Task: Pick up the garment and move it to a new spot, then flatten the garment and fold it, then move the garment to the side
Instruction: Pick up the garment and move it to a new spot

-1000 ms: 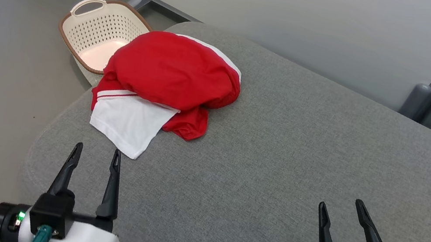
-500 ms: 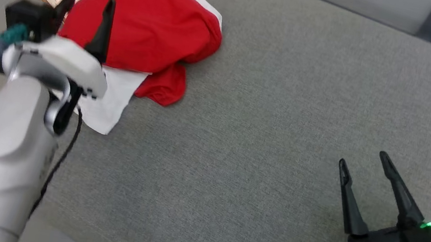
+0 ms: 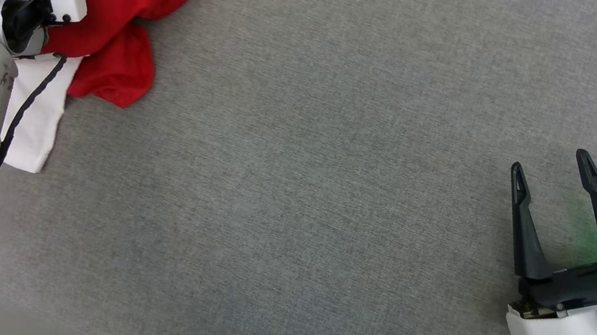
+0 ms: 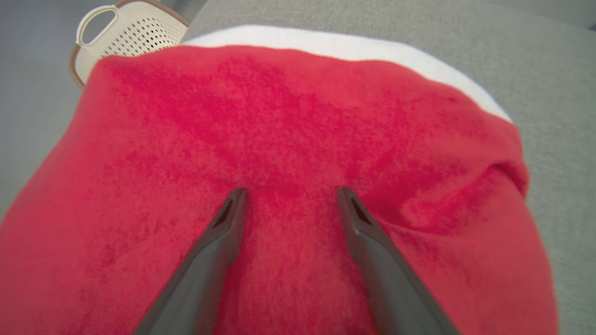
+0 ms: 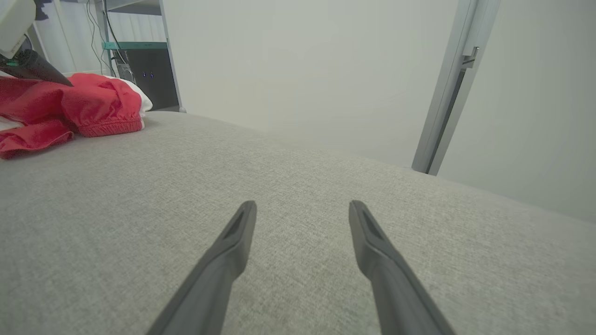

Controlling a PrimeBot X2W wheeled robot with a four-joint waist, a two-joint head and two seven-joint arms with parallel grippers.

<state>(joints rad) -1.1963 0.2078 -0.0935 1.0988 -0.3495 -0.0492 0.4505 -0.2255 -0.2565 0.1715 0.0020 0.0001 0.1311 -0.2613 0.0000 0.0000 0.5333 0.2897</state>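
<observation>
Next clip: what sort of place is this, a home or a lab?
Probably a lab or test room, not a home: a red garment lies on a grey cushion with a basket nearby, but there is a bare wall, a metal post and a cabled rack.

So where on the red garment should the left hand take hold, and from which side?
Probably pinch the bunched red mound on top of the garment, coming down from above. It lies heaped on the grey cushion, so the raised fabric gives a fold to close on, while the flat white panel offers none. The left hand is open with its fingertips at that mound.
</observation>
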